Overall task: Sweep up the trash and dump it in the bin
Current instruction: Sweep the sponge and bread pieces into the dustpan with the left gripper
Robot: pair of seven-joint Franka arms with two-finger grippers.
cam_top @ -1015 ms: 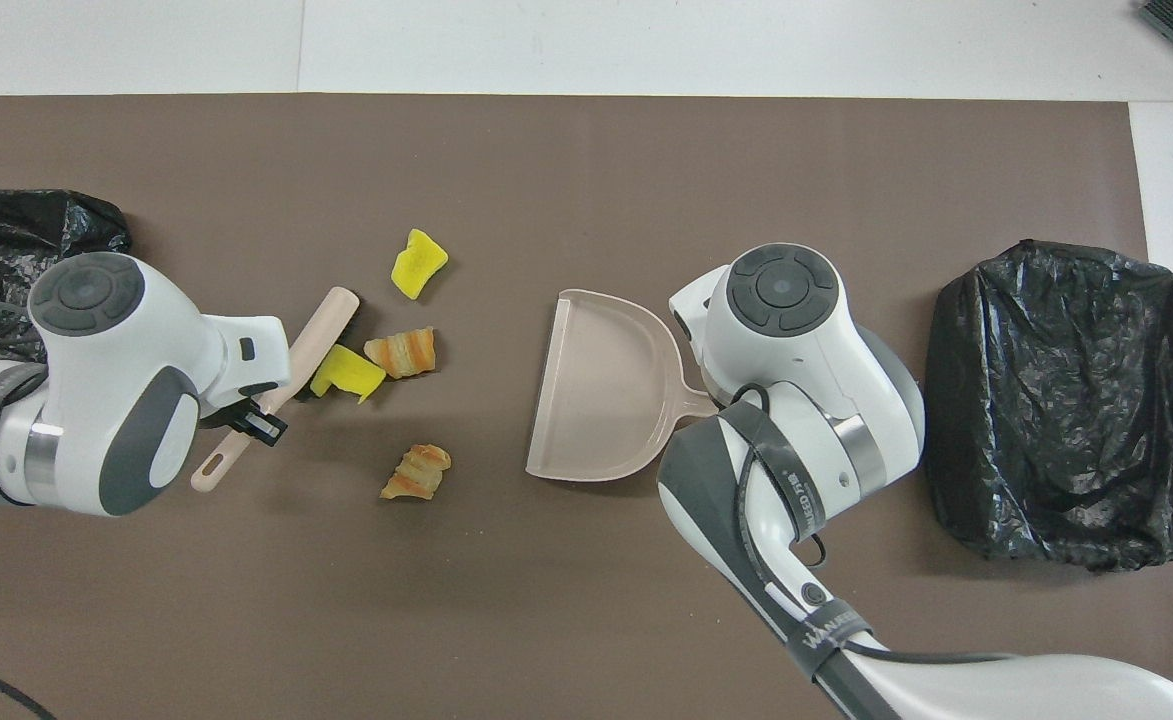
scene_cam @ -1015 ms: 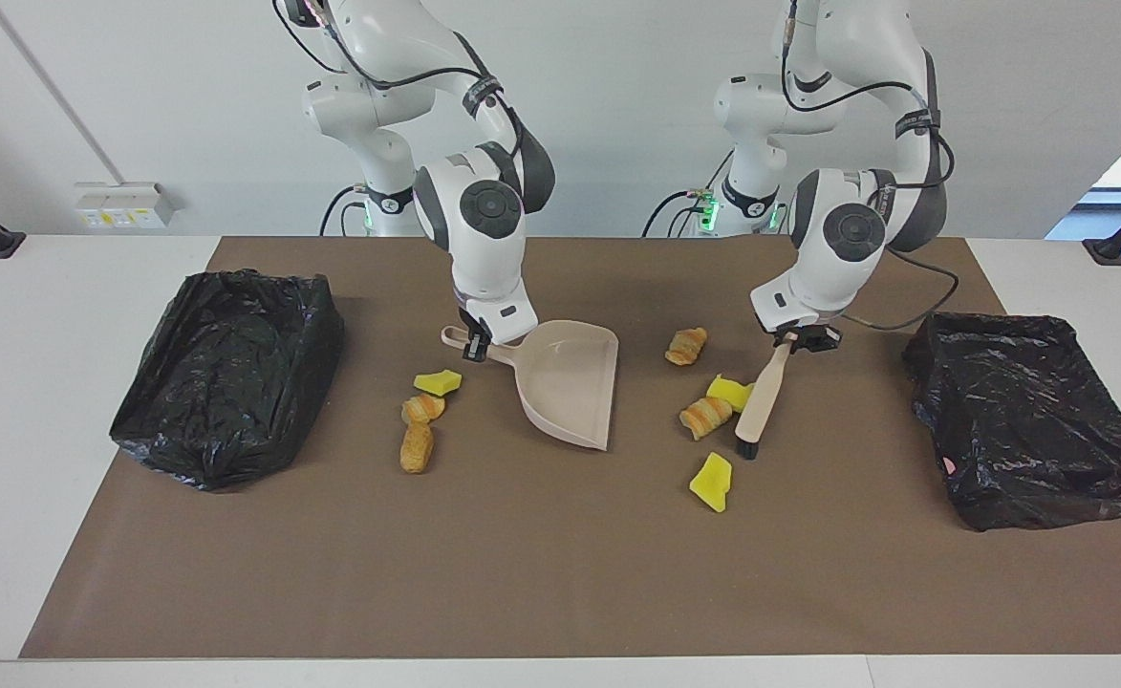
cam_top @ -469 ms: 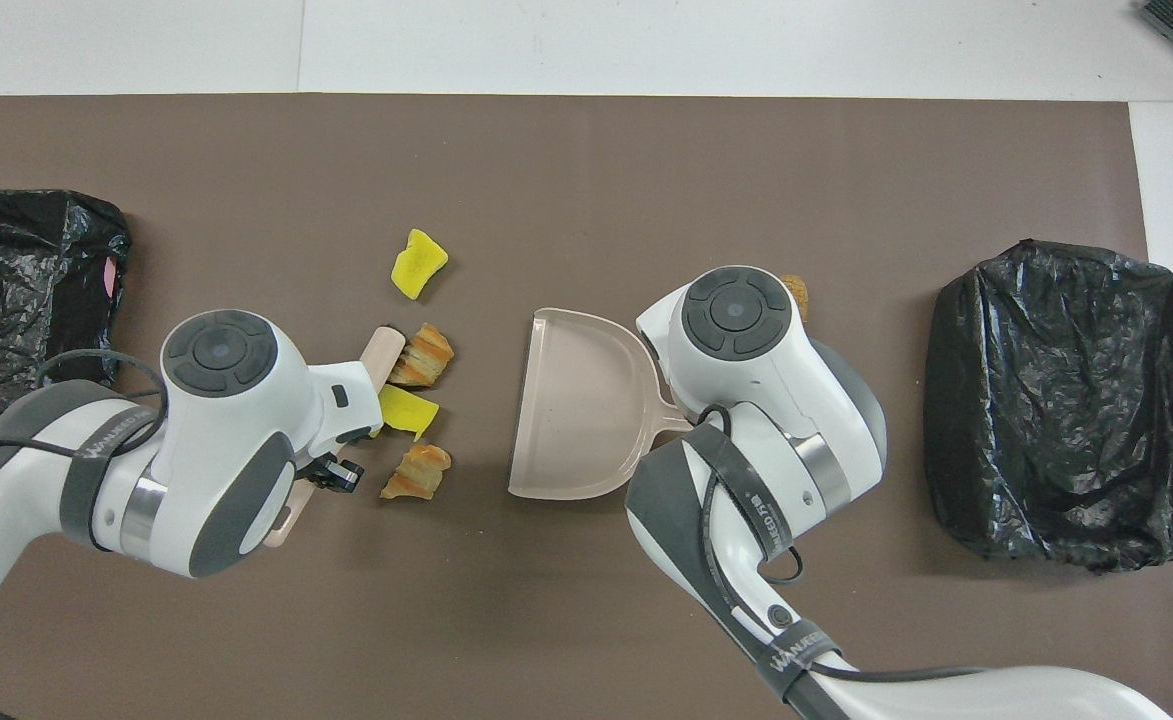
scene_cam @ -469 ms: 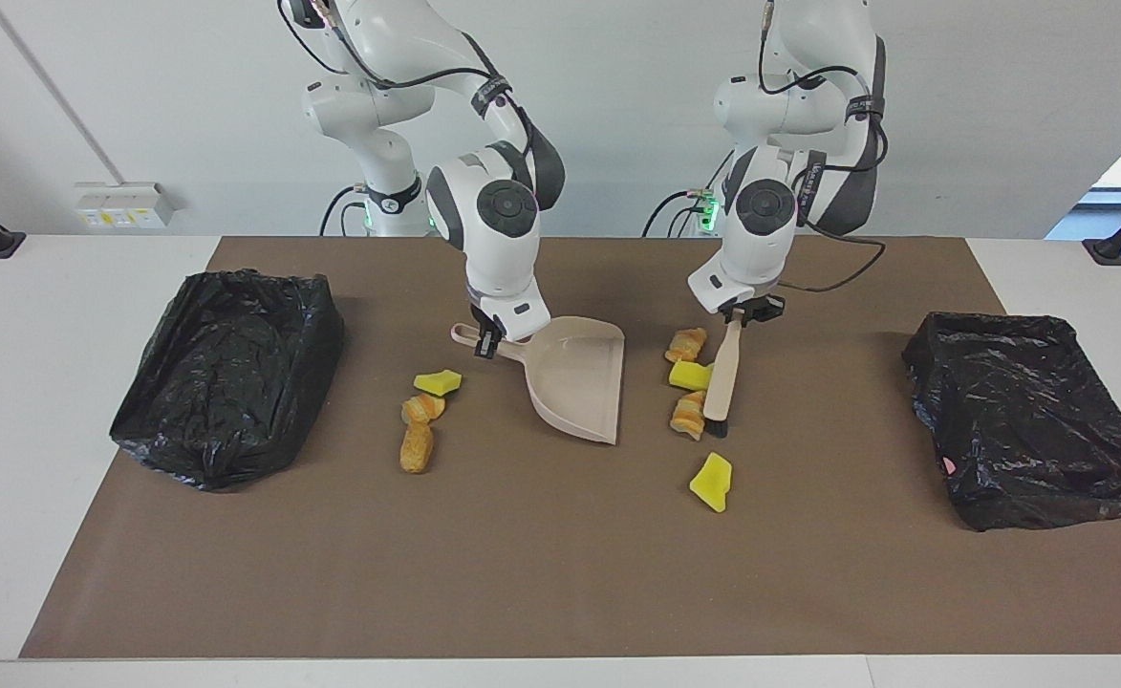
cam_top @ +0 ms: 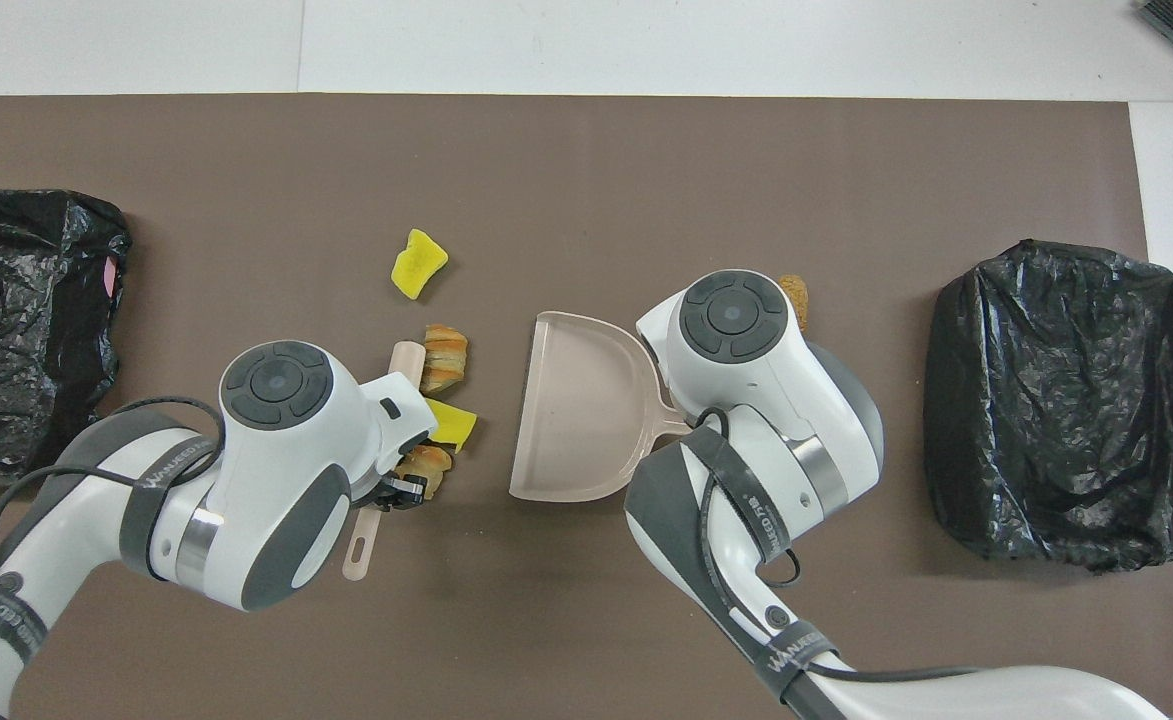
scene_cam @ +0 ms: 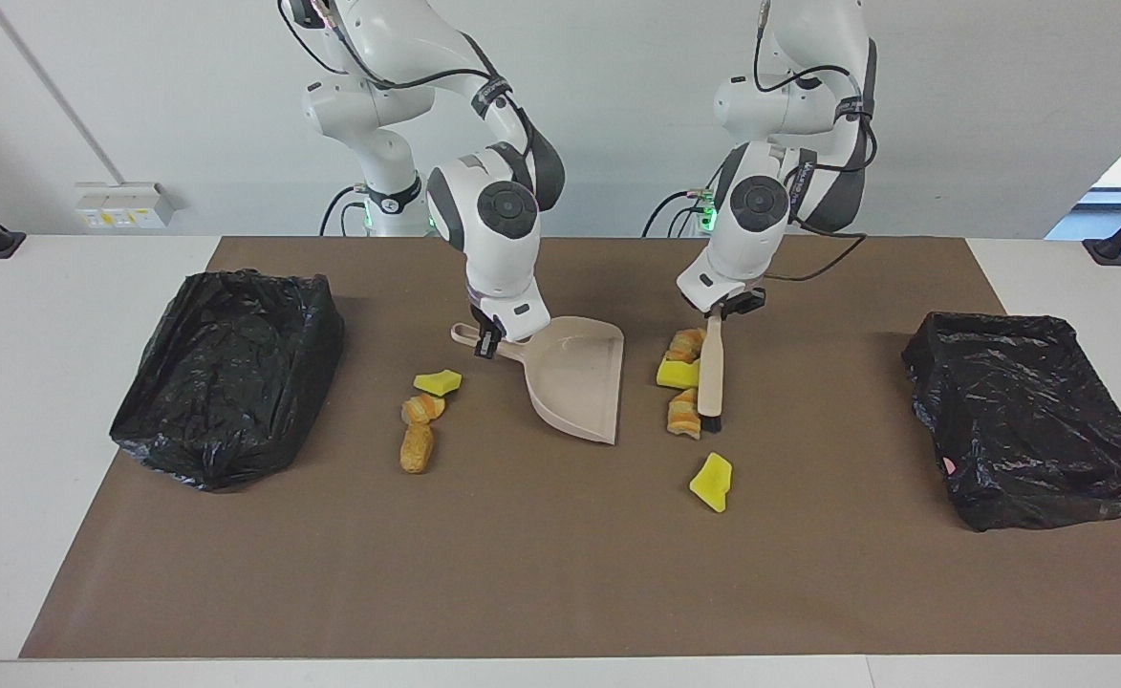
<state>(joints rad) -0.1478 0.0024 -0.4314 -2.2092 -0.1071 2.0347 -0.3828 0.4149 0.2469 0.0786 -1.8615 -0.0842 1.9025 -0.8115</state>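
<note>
Beige plastic dustpan (scene_cam: pixel 574 377) sits at the centre of the facing view, its open mouth turned toward the left arm's end of the tabletop (scene_cam: pixel 541 573). My right gripper (scene_cam: pixel 485 341) is clamped on its handle. My left gripper (scene_cam: pixel 724 308) is closed around the top of the pale wooden hand brush (scene_cam: pixel 710 368), whose dark bristle end points down at the tabletop.

Trash positions:
- One yellow foam sponge chunk (scene_cam: pixel 677 375) and two golden-brown pastry lumps (scene_cam: pixel 684 344) (scene_cam: pixel 684 414) lie just beside the brush, between it and the dustpan mouth.
- A second yellow sponge chunk (scene_cam: pixel 712 481) lies alone, lower in the frame, outside the brush's line.
- Three more pieces (scene_cam: pixel 422 409) lie beside the dustpan handle, toward the right arm's end.

Procedure for the present step, as I judge it:
1. Hold the dustpan lip flat on the tabletop so that no piece slips under it.
2. Drive the brush sideways toward the mouth with the bristles down, slowly enough that the light foam does not hop over the rim.
3. Keep the brush parallel to the lip; a tilt would let the lower pastry lump escape past the bristle end.
4. Stop once all three pieces are well inside the pan.

The lone sponge chunk and the trio need separate passes before I dump into a black bag-lined bin (scene_cam: pixel 226 373).
</note>
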